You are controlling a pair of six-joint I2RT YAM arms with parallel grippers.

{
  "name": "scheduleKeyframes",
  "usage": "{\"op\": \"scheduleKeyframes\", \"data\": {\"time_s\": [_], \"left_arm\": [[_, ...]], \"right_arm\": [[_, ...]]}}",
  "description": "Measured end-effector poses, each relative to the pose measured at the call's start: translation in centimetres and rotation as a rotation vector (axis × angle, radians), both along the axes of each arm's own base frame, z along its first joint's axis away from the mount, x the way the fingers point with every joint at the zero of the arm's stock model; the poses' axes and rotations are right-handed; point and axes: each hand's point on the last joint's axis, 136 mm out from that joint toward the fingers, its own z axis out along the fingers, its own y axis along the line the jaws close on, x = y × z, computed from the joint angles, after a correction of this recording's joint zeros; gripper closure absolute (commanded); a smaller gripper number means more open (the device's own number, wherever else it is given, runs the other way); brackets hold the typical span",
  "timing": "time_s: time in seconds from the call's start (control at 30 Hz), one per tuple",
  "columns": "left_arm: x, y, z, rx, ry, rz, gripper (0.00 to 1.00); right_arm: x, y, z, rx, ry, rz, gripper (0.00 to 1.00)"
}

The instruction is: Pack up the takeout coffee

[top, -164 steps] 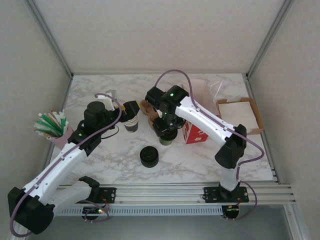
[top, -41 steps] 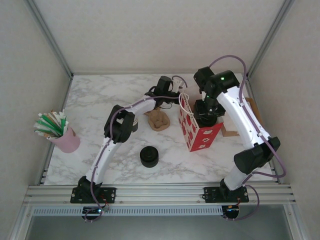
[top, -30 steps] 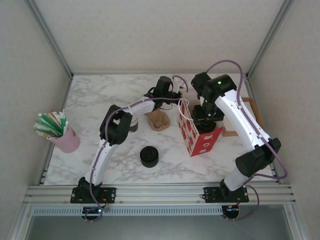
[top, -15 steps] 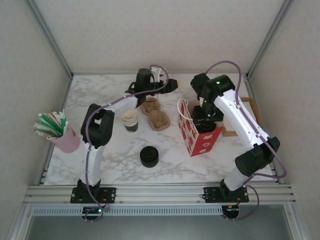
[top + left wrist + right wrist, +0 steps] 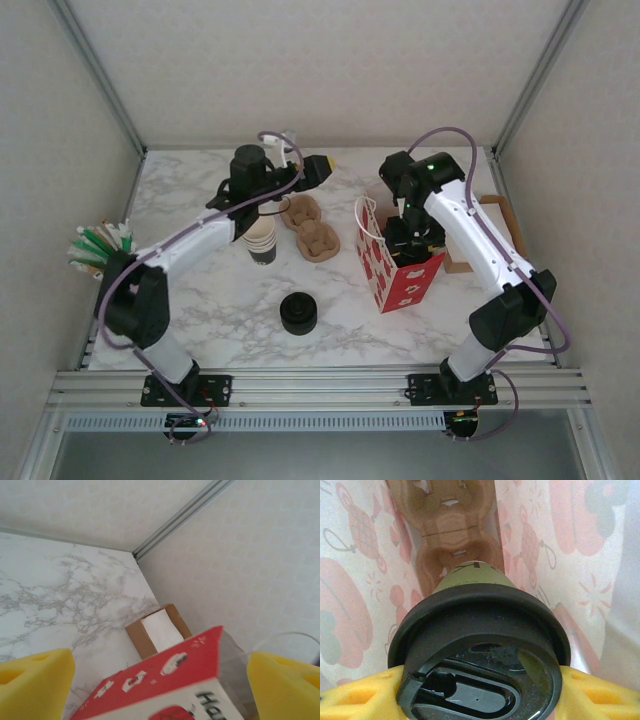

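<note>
The red paper bag (image 5: 398,272) stands upright right of the surface's centre. On its white panel, seen from the left wrist, black letters begin "Ha"; the rest is cut off. No other writing is readable.

The right gripper (image 5: 480,692) reaches down into the bag, its yellow fingers (image 5: 357,697) clamped on either side of the takeout coffee (image 5: 480,630). The cup hangs inside the bag above a brown pulp carrier (image 5: 452,540) lying on the bag's floor.

The left gripper (image 5: 318,167) hovers toward the back edge with its jaws spread wide and holding nothing.

A second ago the left gripper was at the bag's handle. It has since drawn away leftward and widened, and its elbow has swung toward the pink cup of stirrers (image 5: 105,255) at the left edge. The right arm has barely shifted.
</note>
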Motion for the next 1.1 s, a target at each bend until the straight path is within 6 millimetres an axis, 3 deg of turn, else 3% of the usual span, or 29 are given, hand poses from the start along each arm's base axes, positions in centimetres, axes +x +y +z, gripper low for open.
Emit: {"op": "scheduleKeyframes", "data": {"time_s": [0.17, 0.33, 0.47, 0.6, 1.1], "left_arm": [[-5.0, 0.1, 3.6, 0.007, -0.064, -0.016, 0.09], [-8.2, 1.4, 4.6, 0.008, -0.075, -0.012, 0.08], [-9.6, 1.9, 5.3, 0.002, -0.085, -0.015, 0.08], [-10.9, 0.9, 5.8, -0.013, -0.086, -0.050, 0.08], [-13.7, -2.7, 4.5, -0.022, -0.009, -0.158, 0.19]], "right_arm": [[-0.1, 0.3, -0.3, 0.007, 0.017, 0.008, 0.34], [-0.1, 0.2, -0.8, -0.001, 0.036, 0.018, 0.34], [-0.2, 0.2, -0.8, -0.002, 0.039, 0.019, 0.34], [-0.2, 0.2, -0.9, -0.003, 0.040, 0.024, 0.34], [-1.2, 0.1, -2.4, -0.008, 0.098, 0.034, 0.33]]}}
